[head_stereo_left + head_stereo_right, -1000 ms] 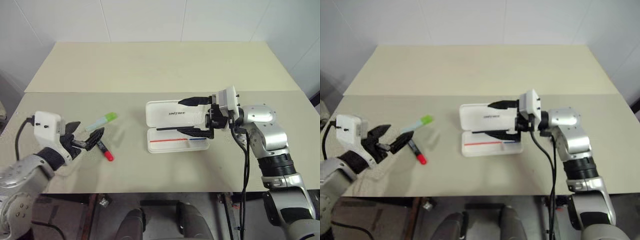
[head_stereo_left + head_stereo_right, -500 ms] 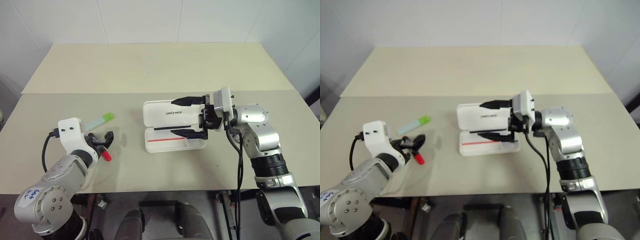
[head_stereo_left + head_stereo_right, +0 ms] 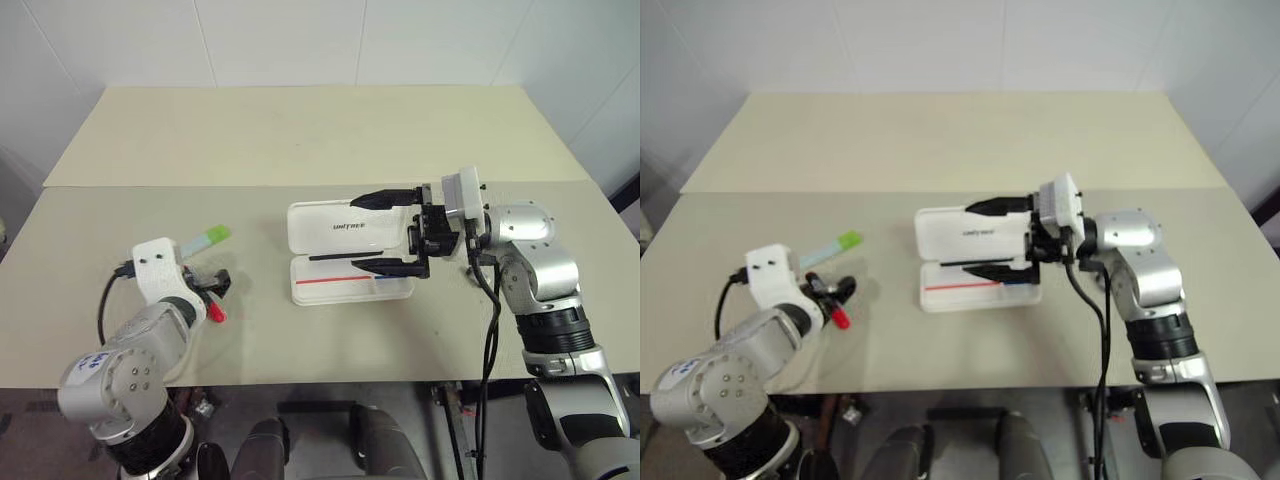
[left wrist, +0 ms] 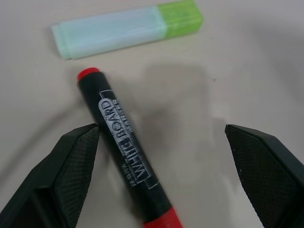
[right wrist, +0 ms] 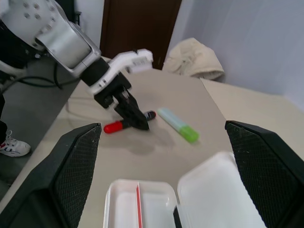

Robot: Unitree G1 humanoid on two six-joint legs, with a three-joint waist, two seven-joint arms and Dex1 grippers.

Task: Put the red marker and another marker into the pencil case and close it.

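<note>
Your left gripper [image 4: 156,166] has dropped onto the red marker [image 3: 213,307] with jaws spread wide — the barrel lies off-centre near one finger, nothing clamped. The marker and the green highlighter [image 3: 205,239] lie well left of the case [image 3: 345,255], which sits open and empty. Your right gripper [image 3: 385,233] hovers over the case — released too.

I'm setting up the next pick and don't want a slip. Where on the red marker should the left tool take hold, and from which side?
Probably mid-barrel on the red marker, around the printed label, coming from above. It lies flat on the table, apart from the green highlighter, and the open left tool already straddles it. Its fingers should close across the round barrel's width.
</note>
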